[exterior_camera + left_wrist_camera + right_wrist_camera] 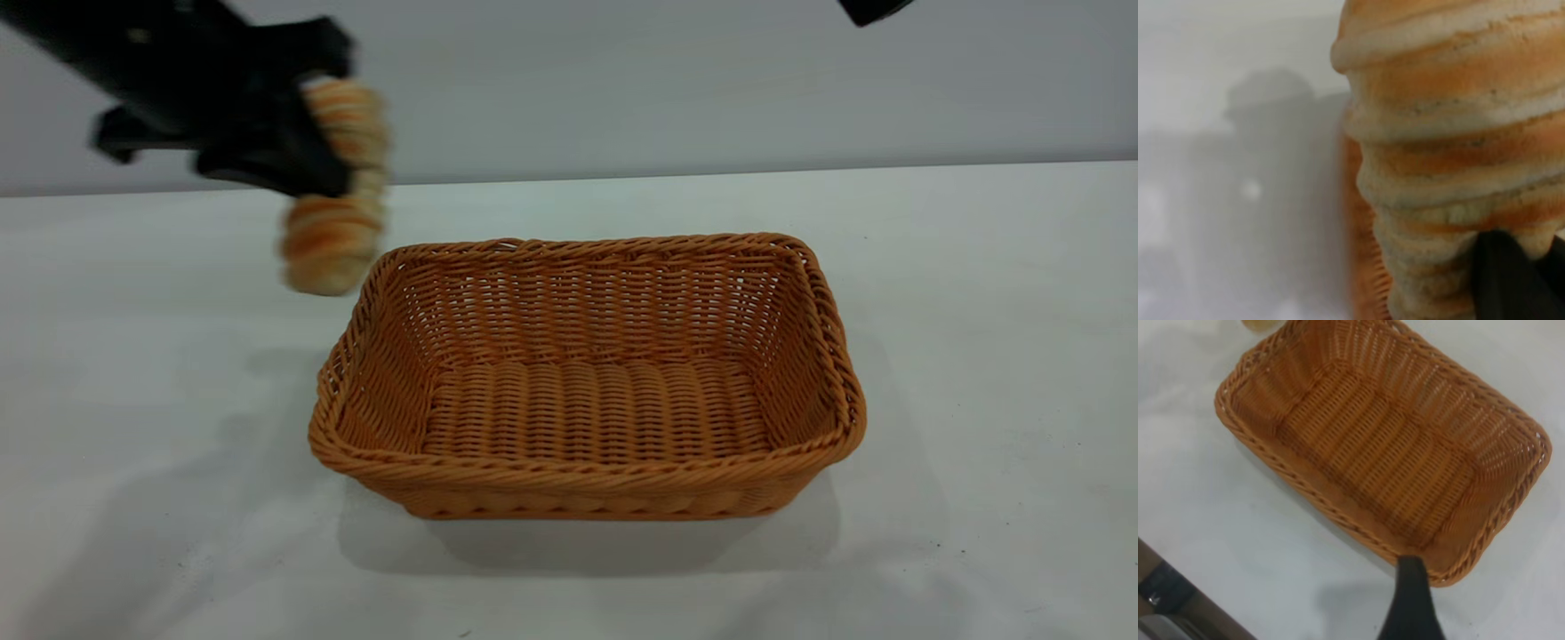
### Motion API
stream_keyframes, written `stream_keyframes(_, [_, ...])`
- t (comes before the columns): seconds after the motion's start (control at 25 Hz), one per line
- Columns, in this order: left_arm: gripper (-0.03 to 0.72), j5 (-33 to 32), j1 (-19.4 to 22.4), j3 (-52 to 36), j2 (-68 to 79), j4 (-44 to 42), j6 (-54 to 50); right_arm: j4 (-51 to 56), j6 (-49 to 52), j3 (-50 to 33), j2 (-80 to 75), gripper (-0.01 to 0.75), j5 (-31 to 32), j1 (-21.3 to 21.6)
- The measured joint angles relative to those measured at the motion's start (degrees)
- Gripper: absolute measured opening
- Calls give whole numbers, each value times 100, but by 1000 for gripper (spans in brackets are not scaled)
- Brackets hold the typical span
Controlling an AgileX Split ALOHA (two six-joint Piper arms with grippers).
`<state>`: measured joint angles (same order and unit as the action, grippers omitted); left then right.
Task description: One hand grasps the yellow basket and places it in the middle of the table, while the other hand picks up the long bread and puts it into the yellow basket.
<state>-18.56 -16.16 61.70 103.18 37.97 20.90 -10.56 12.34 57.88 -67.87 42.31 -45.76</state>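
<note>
Left gripper point(342, 156) clamps the long bread point(336, 187) upright, just outside the yellow basket point(587, 378) rim; right gripper's spread unclear

Black, seemingly angular left pincer point(342, 124)

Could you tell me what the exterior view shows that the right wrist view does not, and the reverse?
Only the exterior view shows the left gripper holding the bread in the air, left of the basket and above rim level. Only the right wrist view shows one right finger from above, near the rim. Both show the basket sitting empty on the table.
</note>
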Motion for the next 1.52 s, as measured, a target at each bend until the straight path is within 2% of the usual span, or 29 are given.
stream_keyframes(0.2, [67,428,-634,180,382,527,703,7,-100,0,467,570,19,0])
stream_keyframes(0.44, [89,522,-801,522,1207,907,931,7,-112,0,1020,570,113,0])
stream_keyframes(0.56, [176,597,-801,662,1573,925,945,2,-112,0,1154,570,258,0])
stream_keyframes(0.8, [476,777,-812,756,1805,935,949,-91,-118,0,1189,570,617,0])
stream_keyframes(0.96, [577,655,-812,838,1757,935,1281,-197,-263,0,1189,570,848,0])
stream_keyframes(1.28, [579,494,-771,840,796,930,2703,-211,-758,-12,1197,570,1666,0])
stream_keyframes(1.4, [579,135,-580,833,186,925,2861,-215,-870,-337,1334,570,1780,0])
stream_keyframes(1.52, [579,-274,-220,683,-388,918,2879,-203,-880,-907,1643,570,1730,0])
